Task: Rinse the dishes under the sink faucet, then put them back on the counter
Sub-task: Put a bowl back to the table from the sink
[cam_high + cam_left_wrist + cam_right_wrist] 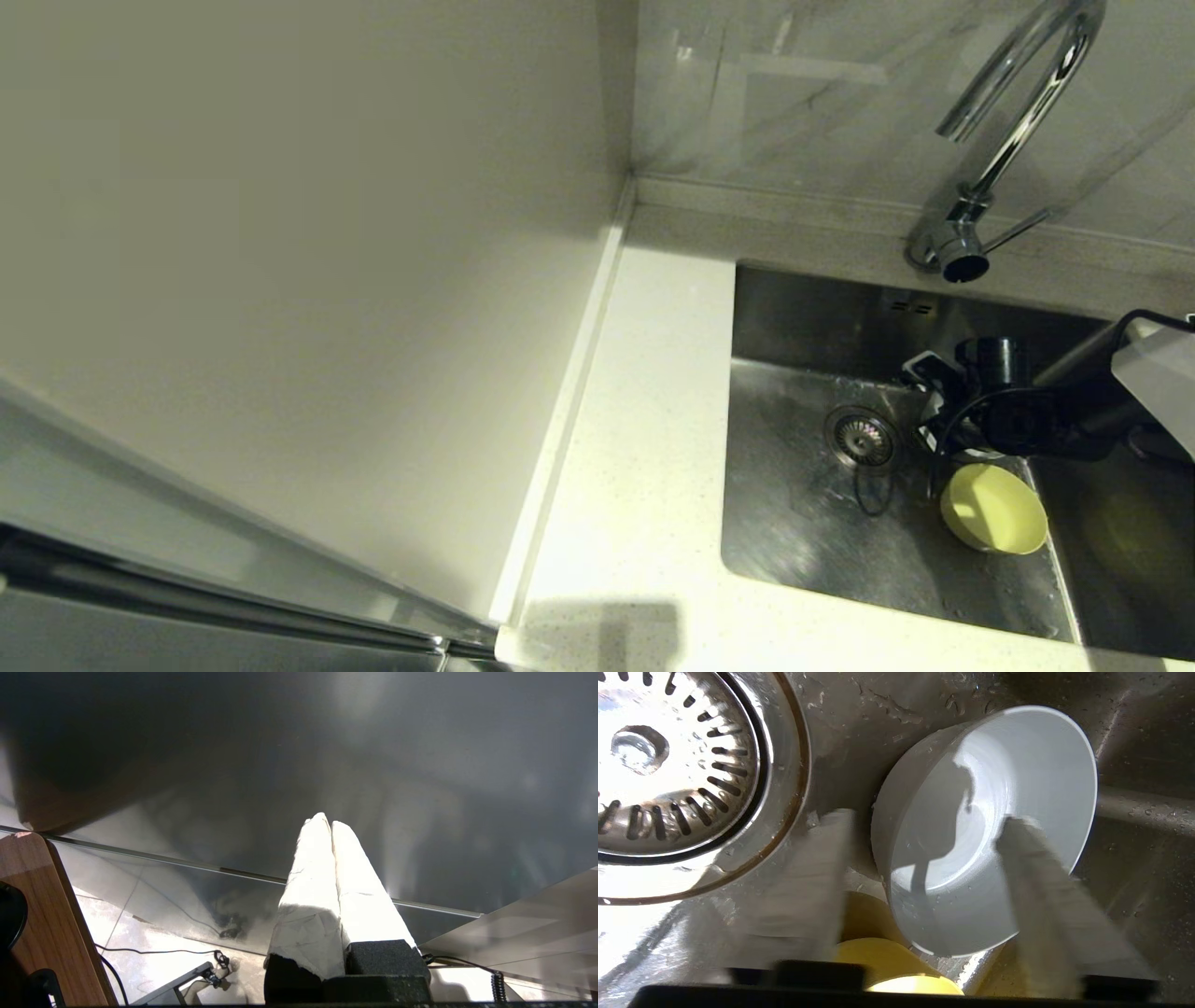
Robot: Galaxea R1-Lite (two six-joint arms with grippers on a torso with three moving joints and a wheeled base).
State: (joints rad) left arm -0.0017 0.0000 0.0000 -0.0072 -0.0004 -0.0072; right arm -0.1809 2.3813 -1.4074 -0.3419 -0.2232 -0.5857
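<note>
My right gripper (926,401) reaches down into the sink (803,523), beside the drain strainer (861,436). In the right wrist view, the right gripper (927,820) is open and straddles the wall of a pale blue-grey bowl (971,882) tipped on its side. One finger (817,882) is outside the bowl and the other finger (1045,891) is inside it. A yellow-green bowl (994,509) lies just in front of the gripper, touching the grey bowl's lower edge (887,956). The faucet (1018,121) stands behind the sink. My left gripper (331,821) is shut and empty, parked away from the sink.
The counter (644,420) runs along the sink's left and front edges. A plain wall panel rises at the left. The strainer (668,765) and the sink floor are wet. The left wrist view shows a dark panel, a wooden edge (51,924) and cables on the floor.
</note>
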